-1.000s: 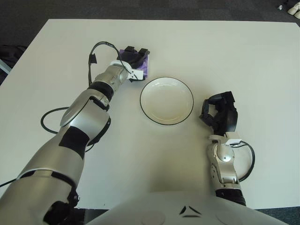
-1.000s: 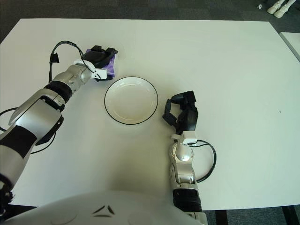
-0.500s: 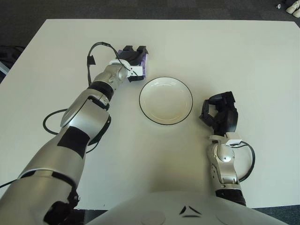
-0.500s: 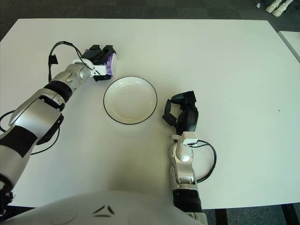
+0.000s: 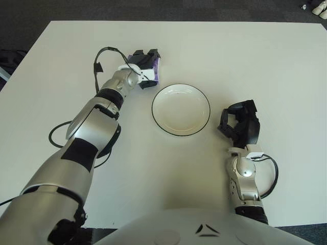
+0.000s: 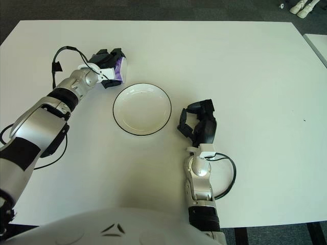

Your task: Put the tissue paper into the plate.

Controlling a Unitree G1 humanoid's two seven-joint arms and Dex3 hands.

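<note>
Left hand (image 5: 144, 65) still low now, fingers around soft purple tissue paper (image 5: 153, 70)

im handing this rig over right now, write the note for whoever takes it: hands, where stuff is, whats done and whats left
Left hand: closed on the purple tissue paper, up and to the left of the plate. I cannot tell if the tissue is clear of the table.
Right hand: idle, to the right of the plate, fingers curled, holding nothing.
Plate: white with a dark rim, mid table, nothing in it.
Done: the tissue is grasped.
Left: carry it right and toward the robot until it is over the plate, let go inside the rim, then pull the left hand back.
</note>
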